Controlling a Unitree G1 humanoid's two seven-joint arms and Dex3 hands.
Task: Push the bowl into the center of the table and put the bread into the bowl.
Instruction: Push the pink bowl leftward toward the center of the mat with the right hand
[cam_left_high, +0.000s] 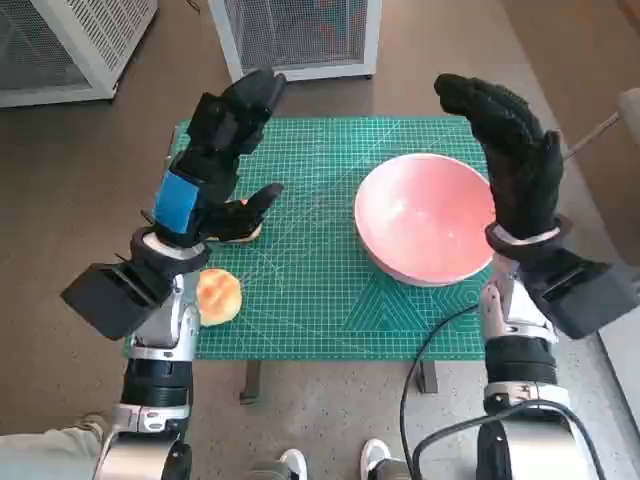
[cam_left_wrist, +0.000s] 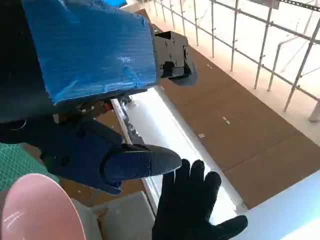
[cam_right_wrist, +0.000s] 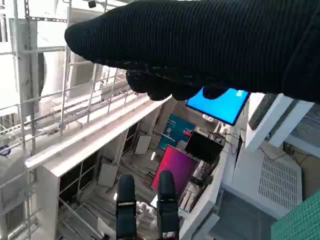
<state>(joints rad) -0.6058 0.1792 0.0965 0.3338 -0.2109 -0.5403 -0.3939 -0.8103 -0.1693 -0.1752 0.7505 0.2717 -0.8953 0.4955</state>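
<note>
Both forearms rise from the near edge with the hands lifted above the table. The left hand (cam_left_high: 215, 150) has its fingers apart and stretched toward the far side, its thumb angled right, holding nothing. The right hand (cam_left_high: 510, 150) is likewise spread and empty, palm turned toward the left, just right of the pink bowl (cam_left_high: 425, 215).

The bowl sits upright, mouth up, on the right half of the green cutting mat (cam_left_high: 300, 290), right of the table's middle. One bread (cam_left_high: 218, 295) lies near the mat's near left corner, beside the left wrist. Another piece (cam_left_high: 243, 232), probably bread too, lies mostly hidden under the left hand, so its long axis cannot be read.
</note>
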